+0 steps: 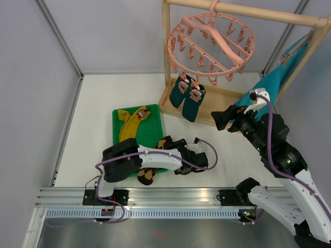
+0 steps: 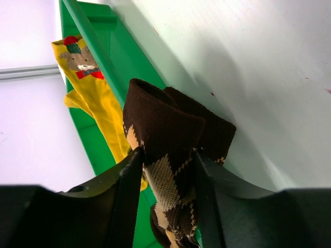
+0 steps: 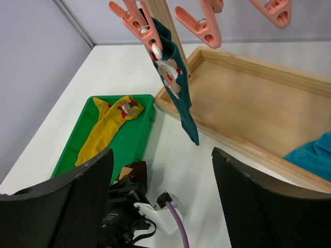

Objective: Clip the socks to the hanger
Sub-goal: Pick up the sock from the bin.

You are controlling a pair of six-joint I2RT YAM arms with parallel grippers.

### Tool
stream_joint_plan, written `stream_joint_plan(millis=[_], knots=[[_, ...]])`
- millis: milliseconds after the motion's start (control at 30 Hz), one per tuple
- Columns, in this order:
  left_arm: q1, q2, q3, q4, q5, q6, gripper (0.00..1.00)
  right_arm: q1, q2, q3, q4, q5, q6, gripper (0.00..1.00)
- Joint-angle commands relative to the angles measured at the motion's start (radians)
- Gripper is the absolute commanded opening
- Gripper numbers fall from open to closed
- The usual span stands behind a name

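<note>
The pink round hanger (image 1: 211, 44) hangs from the wooden rack with two dark teal socks (image 1: 187, 95) clipped under it; one also shows in the right wrist view (image 3: 173, 77). Mustard yellow socks (image 1: 135, 120) lie in the green tray (image 1: 120, 114). My left gripper (image 1: 168, 146) is closing on a brown argyle sock (image 2: 165, 150) at the tray's right edge. The bunched cuff lies between both fingers. Another argyle sock (image 1: 147, 175) lies at the tray's near end. My right gripper (image 1: 222, 120) is open and empty, raised in front of the rack.
The wooden rack frame (image 1: 168, 62) stands at the back right on a wooden base tray (image 3: 258, 98). A turquoise cloth (image 1: 282, 77) hangs on its right side. Pink clips (image 3: 204, 28) dangle just above my right gripper's view. Grey walls enclose the table.
</note>
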Motion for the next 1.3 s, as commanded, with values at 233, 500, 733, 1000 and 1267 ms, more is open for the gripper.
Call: stream_joint_plan(millis=[233,500,733,1000,1267], knots=[[0.002,-0.051,-0.003,0.025,-0.036,0.024,0.41,-0.004,-0.008,-0.003,0.032,-0.007,0.017,0.82],[0.01,-0.098,-0.003,0.002,-0.044,0.012,0.24,-0.004,0.0,0.005,0.035,-0.018,0.021,0.82],[0.025,-0.155,-0.017,-0.007,-0.041,0.009,0.05,-0.004,0.009,0.01,0.039,-0.023,0.026,0.82],[0.074,-0.326,-0.018,-0.012,0.011,0.013,0.02,-0.004,0.041,0.051,0.028,-0.035,0.023,0.82],[0.093,-0.67,0.06,0.092,0.379,0.116,0.02,-0.004,0.147,0.223,-0.04,-0.023,-0.009,0.82]])
